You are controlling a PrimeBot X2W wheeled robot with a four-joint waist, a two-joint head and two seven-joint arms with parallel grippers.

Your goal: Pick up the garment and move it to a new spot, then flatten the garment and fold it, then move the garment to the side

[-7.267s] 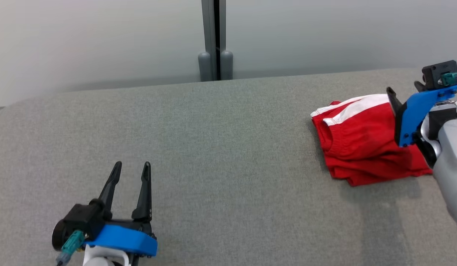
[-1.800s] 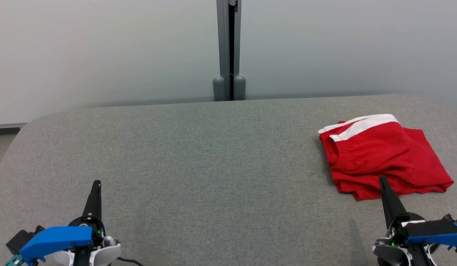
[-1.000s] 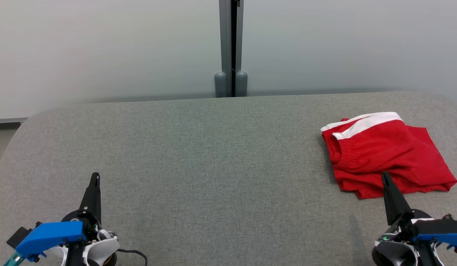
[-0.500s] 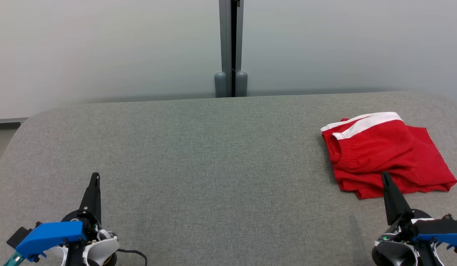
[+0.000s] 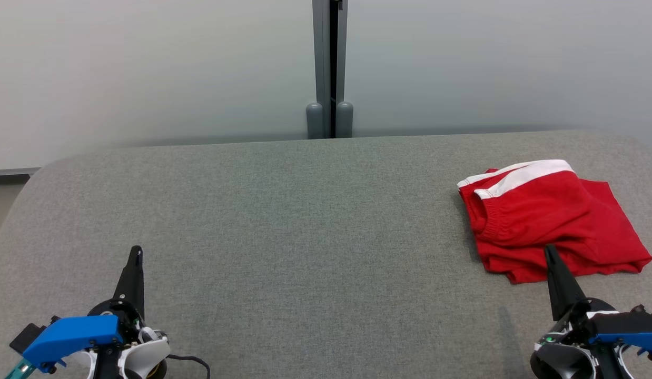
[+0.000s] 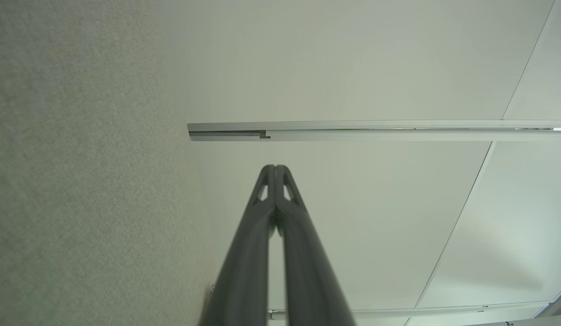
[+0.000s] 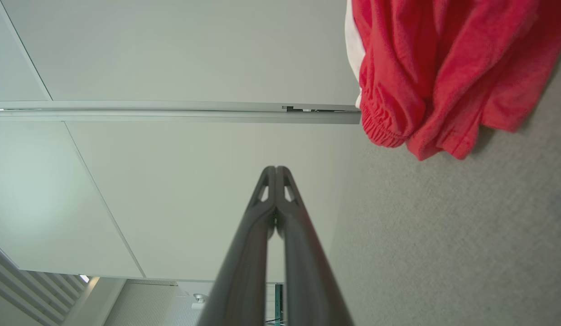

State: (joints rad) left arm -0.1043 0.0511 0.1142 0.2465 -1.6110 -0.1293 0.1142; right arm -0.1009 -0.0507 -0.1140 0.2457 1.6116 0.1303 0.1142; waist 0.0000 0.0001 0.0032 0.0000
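Folded red garment [image 5: 547, 221] near, ahead of closed right gripper [image 5: 549, 250]

Office-like room: frosted glass partition panels [image 5: 147, 68], grey metal post [image 5: 326, 63] between them, grey felt-covered table [image 5: 305, 221].

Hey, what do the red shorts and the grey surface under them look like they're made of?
The shorts look like soft matte knit fabric, perhaps cotton jersey: they crease loosely and have a gathered elastic waistband. The grey surface looks like matte woven upholstery cloth with a fine speckled weave; what lies beneath it can't be told.
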